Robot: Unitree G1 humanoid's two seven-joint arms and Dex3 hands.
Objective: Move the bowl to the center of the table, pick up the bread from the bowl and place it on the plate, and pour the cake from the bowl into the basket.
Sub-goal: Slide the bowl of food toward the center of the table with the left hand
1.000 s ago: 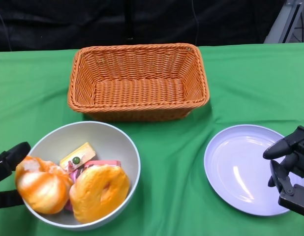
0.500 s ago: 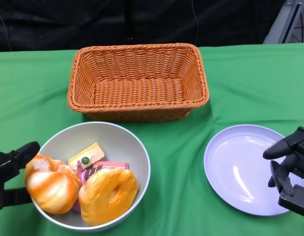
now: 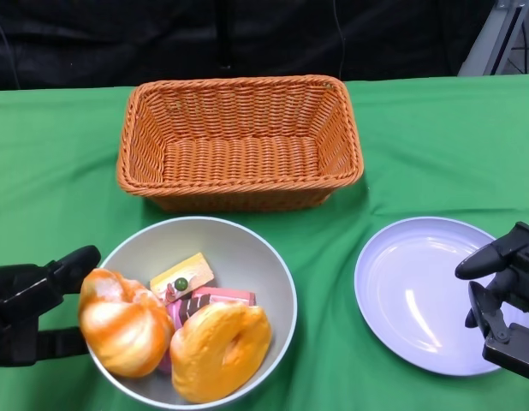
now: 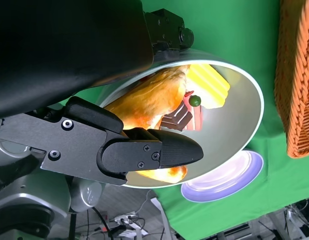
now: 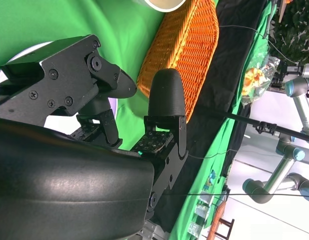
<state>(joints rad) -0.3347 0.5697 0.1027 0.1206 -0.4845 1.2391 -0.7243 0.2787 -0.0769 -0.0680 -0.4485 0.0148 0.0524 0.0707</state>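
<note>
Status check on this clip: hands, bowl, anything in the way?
Left hand on bowl rim. Right hand open over plate. Bread and cake in bowl. Nothing blocking.

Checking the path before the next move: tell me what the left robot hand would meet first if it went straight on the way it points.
The left robot hand points toward the table's middle and already sits against the bowl, so the bowl's rim comes first, with the bread just inside it. How firmly it touches is unclear.

Both hands, the left hand (image 3: pixel 29 312) and the right hand (image 3: pixel 504 300), are matte black. Their blocky fingers (image 4: pixel 144 150) carry small round screws. A rounded glossy black shell sits behind each.
</note>
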